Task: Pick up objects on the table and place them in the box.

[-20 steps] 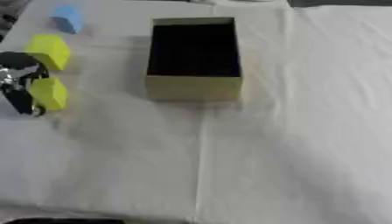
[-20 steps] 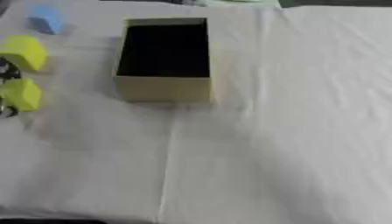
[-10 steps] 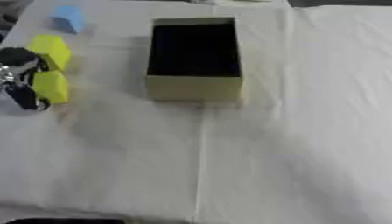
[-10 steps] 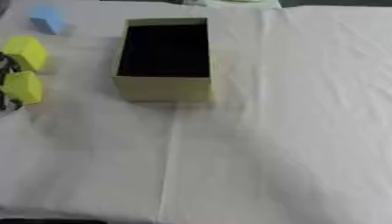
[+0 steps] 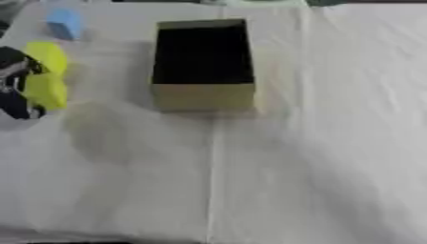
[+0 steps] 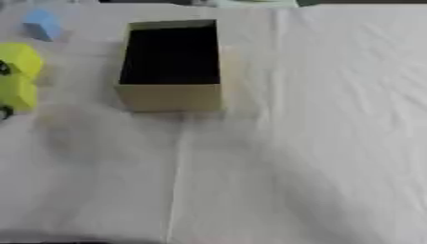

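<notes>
At far left, left hand (image 5: 16, 90) curled round the nearer yellow block (image 5: 46, 90), well apart from the box (image 5: 203, 64).

A white cloth (image 5: 317, 143) covers the whole table, lying mostly smooth; a straight crease (image 5: 210, 181) runs down it toward the near edge; soft wrinkles show at the right side; a dark strip (image 6: 367, 2) lies along the far edge.
</notes>
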Available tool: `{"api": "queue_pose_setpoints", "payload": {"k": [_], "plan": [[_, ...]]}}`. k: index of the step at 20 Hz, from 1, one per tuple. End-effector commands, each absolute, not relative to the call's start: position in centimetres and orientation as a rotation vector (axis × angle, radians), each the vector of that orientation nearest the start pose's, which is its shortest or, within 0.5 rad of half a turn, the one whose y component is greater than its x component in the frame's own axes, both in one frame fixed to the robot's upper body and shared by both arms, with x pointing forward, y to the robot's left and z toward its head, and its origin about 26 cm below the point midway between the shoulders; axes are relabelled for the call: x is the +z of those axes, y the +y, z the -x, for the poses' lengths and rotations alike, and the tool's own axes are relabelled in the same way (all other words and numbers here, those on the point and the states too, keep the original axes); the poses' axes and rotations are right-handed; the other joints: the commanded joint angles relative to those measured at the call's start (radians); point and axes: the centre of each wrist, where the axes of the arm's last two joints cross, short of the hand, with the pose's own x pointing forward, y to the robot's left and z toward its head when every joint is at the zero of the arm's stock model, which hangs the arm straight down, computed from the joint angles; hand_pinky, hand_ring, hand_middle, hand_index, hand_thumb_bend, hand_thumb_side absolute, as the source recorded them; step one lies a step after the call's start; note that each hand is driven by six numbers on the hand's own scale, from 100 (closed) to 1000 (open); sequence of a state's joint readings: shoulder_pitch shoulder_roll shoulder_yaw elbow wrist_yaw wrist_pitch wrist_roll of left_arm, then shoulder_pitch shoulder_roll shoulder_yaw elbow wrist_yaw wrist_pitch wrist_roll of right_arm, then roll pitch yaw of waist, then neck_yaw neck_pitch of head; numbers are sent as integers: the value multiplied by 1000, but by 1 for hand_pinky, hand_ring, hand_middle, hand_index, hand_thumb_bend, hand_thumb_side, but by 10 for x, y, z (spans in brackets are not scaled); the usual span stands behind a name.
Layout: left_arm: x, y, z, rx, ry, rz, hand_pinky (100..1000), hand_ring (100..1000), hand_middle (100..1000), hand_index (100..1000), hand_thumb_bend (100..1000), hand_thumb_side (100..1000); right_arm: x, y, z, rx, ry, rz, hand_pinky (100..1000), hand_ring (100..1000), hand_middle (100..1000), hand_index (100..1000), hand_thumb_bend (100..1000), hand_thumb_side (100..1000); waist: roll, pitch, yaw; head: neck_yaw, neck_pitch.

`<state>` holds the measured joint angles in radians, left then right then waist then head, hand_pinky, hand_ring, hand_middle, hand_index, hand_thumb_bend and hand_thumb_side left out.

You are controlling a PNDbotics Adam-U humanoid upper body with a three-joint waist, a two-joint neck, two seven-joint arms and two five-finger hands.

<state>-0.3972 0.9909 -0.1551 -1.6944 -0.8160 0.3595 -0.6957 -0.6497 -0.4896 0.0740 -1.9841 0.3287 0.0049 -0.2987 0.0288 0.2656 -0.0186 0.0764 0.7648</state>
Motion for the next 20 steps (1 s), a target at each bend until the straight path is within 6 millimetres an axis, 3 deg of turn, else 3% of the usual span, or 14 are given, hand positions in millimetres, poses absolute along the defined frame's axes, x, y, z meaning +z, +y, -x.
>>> {"api": "queue_pose_setpoints", "payload": {"k": [1, 7, 12, 16, 20], "plan": [[281, 355, -322, -1412, -888, -1231, 131, 401, 396, 534, 304, 100, 315, -233, -307, -497, 3271, -927, 814, 767, 516, 874, 100, 889, 5, -22, 1, -19, 5], [322, 311, -307, -1486, -1061, -1242, 112, 389, 385, 533, 232, 100, 316, -231, -307, -524, 3266, -922, 814, 767, 515, 874, 100, 889, 18, -22, -5, -8, 5], [344, 282, -309, -1468, -1214, -1213, 100, 366, 365, 524, 144, 100, 318, -227, -306, -544, 3264, -895, 814, 767, 516, 874, 100, 885, 26, -24, -17, 8, 5], [354, 259, -320, -1435, -1333, -1178, 100, 349, 351, 520, 100, 100, 321, -221, -306, -563, 3257, -854, 816, 768, 519, 874, 100, 879, 27, -26, -29, 35, 5], [369, 220, -346, -1428, -1434, -1137, 100, 343, 344, 519, 100, 100, 323, -219, -306, -568, 3252, -845, 816, 768, 520, 873, 100, 876, 26, -27, -27, 33, 5]]}}
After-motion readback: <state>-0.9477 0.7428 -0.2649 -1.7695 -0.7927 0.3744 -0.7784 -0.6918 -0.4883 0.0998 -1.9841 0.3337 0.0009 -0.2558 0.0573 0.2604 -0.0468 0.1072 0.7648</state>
